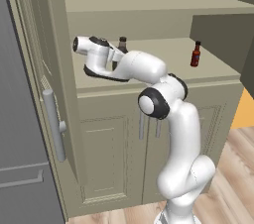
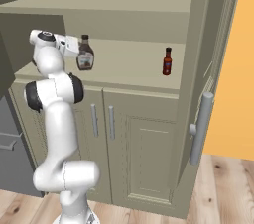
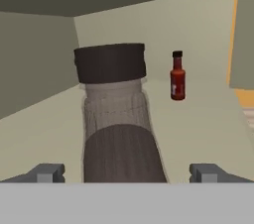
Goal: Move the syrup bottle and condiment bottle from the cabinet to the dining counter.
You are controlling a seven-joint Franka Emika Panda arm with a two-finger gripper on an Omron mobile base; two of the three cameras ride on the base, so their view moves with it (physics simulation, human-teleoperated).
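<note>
The syrup bottle [image 2: 85, 54], dark brown with a dark cap and a pale label, stands upright on the open cabinet shelf [image 2: 130, 67]. My gripper [image 2: 74, 47] is level with it and open. In the hand view the syrup bottle [image 3: 116, 119] looms close between my two fingertips [image 3: 49, 172], with a gap on each side. The condiment bottle [image 3: 177, 77], small and red with a black cap, stands farther back to the right on the same shelf. From the left base view I see the syrup bottle's cap [image 1: 122, 43] behind my hand and the condiment bottle [image 1: 196, 54] at the right. The dining counter is out of view.
The cabinet's open door [image 1: 53, 124] with its silver bar handle hangs at the left of the arm, and the other door [image 2: 201, 129] at the right. A shelf board [image 1: 149, 0] runs above. Closed lower doors [image 2: 111, 124] sit below. A grey fridge [image 1: 20, 143] stands at the left.
</note>
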